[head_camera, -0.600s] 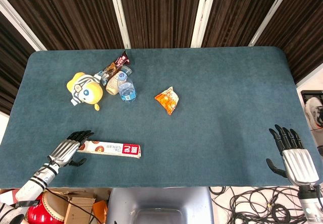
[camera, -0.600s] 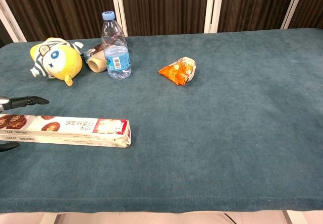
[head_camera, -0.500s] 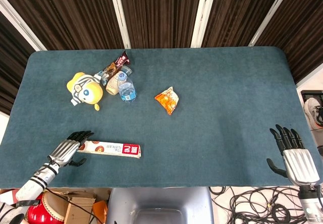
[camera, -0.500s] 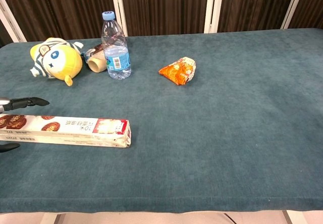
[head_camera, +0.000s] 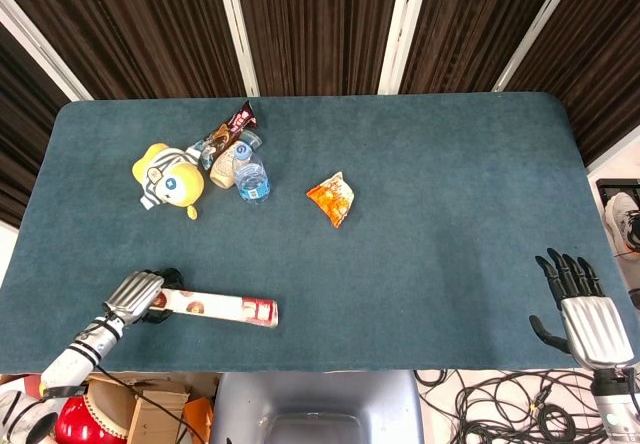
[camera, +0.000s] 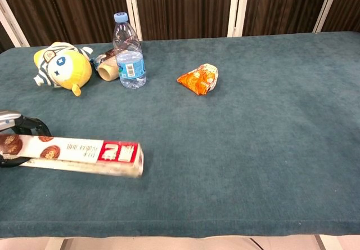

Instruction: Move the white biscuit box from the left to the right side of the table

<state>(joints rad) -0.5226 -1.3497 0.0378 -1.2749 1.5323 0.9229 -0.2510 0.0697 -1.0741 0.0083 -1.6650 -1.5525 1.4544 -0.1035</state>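
The long white biscuit box (head_camera: 218,307) (camera: 79,155) lies near the table's front left edge, rolled partly onto its side and a little blurred. My left hand (head_camera: 139,295) (camera: 16,132) grips its left end, fingers curled over the top and thumb below. My right hand (head_camera: 580,307) hovers at the front right corner of the table, fingers spread, holding nothing. It does not show in the chest view.
At the back left stand a yellow plush toy (head_camera: 167,176) (camera: 61,64), a water bottle (head_camera: 250,174) (camera: 129,52) and a brown snack packet (head_camera: 228,133). An orange snack bag (head_camera: 332,199) (camera: 198,79) lies mid-table. The blue table cloth (head_camera: 450,214) spreads to the right.
My left hand has closed its fingers around the box's left end. The box has tipped and shifted slightly toward the front edge. The right hand has barely moved.
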